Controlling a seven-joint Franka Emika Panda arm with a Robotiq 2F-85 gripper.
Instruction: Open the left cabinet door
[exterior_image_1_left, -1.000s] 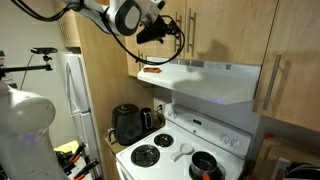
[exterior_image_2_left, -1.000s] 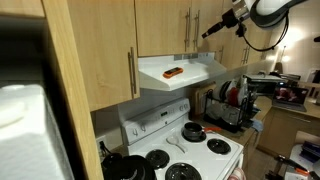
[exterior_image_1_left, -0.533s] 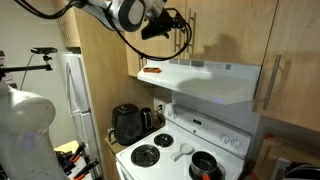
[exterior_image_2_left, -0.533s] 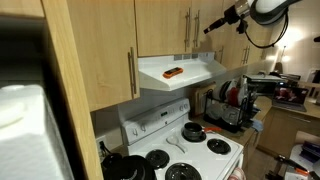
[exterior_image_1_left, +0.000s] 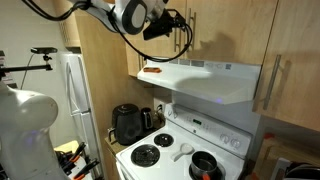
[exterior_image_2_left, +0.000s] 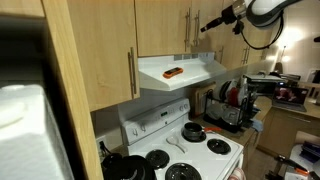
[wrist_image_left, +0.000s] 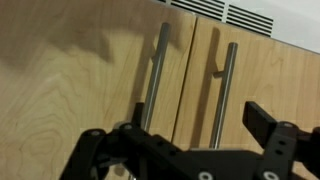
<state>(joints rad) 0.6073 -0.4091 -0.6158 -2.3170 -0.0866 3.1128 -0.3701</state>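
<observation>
The left cabinet door (wrist_image_left: 80, 75) is sitting up high above the stove, and it is lying shut, flat with the door next to it. Its thin metal handle (wrist_image_left: 153, 85) is standing straight up and down near the door's right edge. In both exterior views the same door (exterior_image_1_left: 165, 52) (exterior_image_2_left: 160, 25) is hanging right over the white hood (exterior_image_1_left: 205, 82).

The twin door (wrist_image_left: 280, 85) is sitting just beside it on the right, and its own handle (wrist_image_left: 225, 95) is running close to the first one. A white vent grille (wrist_image_left: 240, 15) is showing below the two doors.

The gripper (wrist_image_left: 175, 130) is hovering in front of the two handles. Its black fingers (wrist_image_left: 268, 125) are spreading wide apart and are holding nothing. In an exterior view the gripper (exterior_image_2_left: 204, 27) is pointing at the doors near the handles. I cannot tell if it is touching them.

Farther out, a small orange thing (exterior_image_2_left: 173, 72) is lying on top of the hood. Below, a white stove (exterior_image_1_left: 175, 140) is standing with a dark pot (exterior_image_1_left: 205, 165) on one burner. A black kettle (exterior_image_1_left: 127, 125) is sitting on the counter beside the stove, and a white fridge (exterior_image_1_left: 72, 95) is standing past it.
</observation>
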